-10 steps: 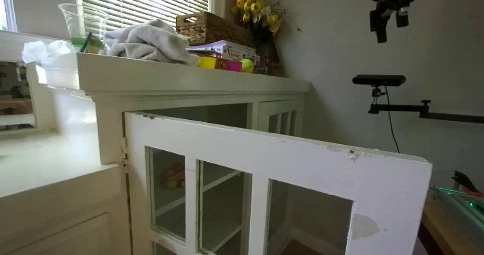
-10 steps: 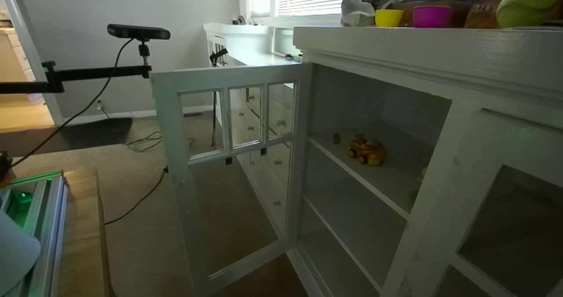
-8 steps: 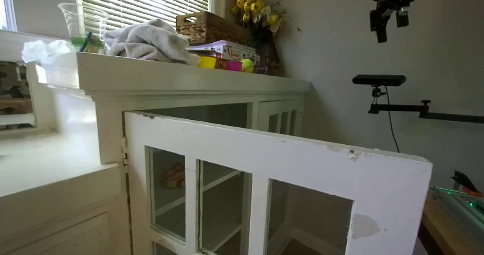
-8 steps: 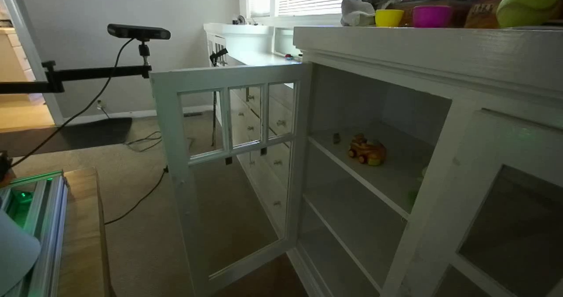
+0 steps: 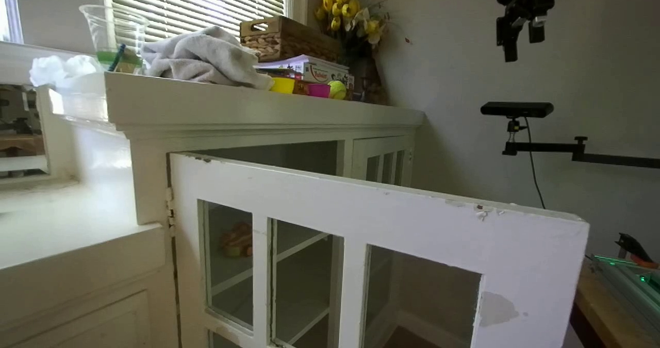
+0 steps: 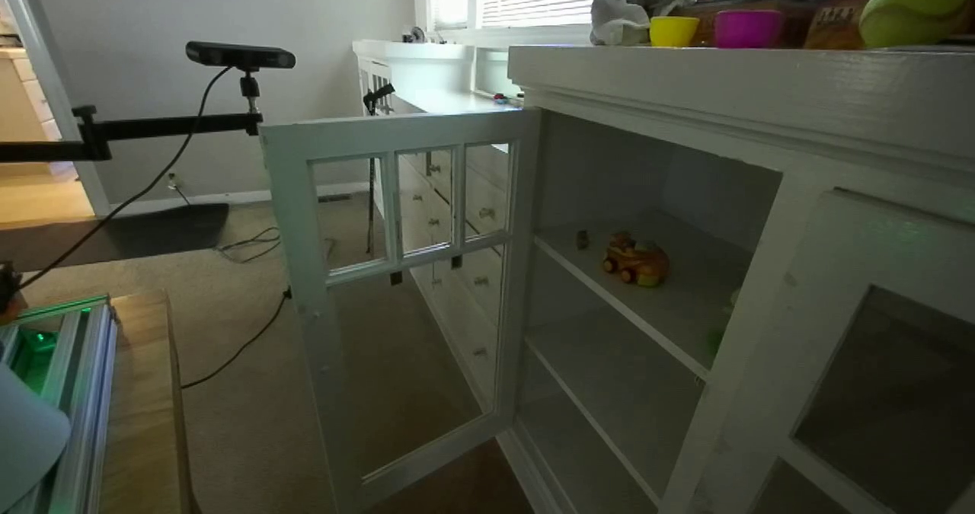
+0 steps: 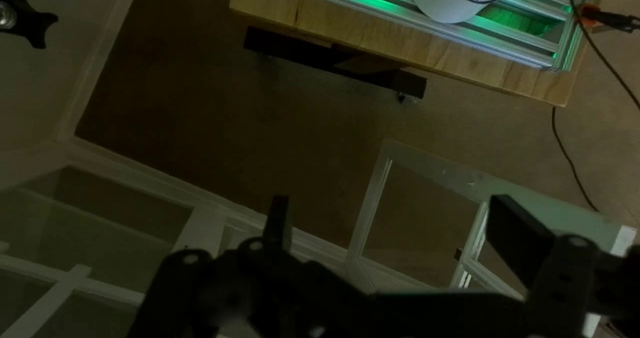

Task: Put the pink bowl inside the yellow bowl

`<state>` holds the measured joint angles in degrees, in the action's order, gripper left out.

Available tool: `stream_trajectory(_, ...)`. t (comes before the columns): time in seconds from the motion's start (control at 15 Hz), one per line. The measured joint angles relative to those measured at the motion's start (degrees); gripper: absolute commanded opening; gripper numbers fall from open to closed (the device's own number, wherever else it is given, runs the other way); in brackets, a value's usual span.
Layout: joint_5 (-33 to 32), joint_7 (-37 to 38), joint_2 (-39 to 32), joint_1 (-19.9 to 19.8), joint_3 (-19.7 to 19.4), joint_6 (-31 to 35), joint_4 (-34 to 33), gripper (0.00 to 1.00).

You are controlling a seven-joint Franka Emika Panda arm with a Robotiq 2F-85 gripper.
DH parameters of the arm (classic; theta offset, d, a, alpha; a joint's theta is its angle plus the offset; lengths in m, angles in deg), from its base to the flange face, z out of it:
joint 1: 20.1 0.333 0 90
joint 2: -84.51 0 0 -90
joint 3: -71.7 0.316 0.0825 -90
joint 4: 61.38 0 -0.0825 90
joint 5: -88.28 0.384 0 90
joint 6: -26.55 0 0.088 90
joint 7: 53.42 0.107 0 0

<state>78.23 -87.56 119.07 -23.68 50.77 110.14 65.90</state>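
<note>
Daylight glows through the blinds (image 5: pixel 201 0) here; the white cabinet (image 5: pixel 258 103) by the grey wall (image 5: pixel 443 64) has its paned door (image 5: pixel 356 265) open

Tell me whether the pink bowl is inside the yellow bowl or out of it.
Out of it: in both exterior views a gap shows between the pink bowl and the yellow bowl on the cabinet top.

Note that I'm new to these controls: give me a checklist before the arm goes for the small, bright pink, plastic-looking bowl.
Black two-fingered gripper open, holding nothing: ok.
Small, bright pink, plastic-looking bowl upright: ok.
Small, yellow, plastic-looking bowl apart from the pink one: ok.
Yellow bowl's inside free: cannot tell, not visible in any view.
Gripper above the pink bowl: not ok; the wrist view shows brown floor and the open, white-framed cabinet door.
</note>
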Motion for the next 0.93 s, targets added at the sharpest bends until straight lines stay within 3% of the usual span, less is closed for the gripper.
stream_trajectory(0.47, 0.34, 1.84, -7.69, 1.08, 4.34, 10.02, 0.29, 1.00)
stream_trajectory(0.93, 2.74, 9.53, -17.27, 1.96, 9.36, 19.00, -3.84, 1.00)
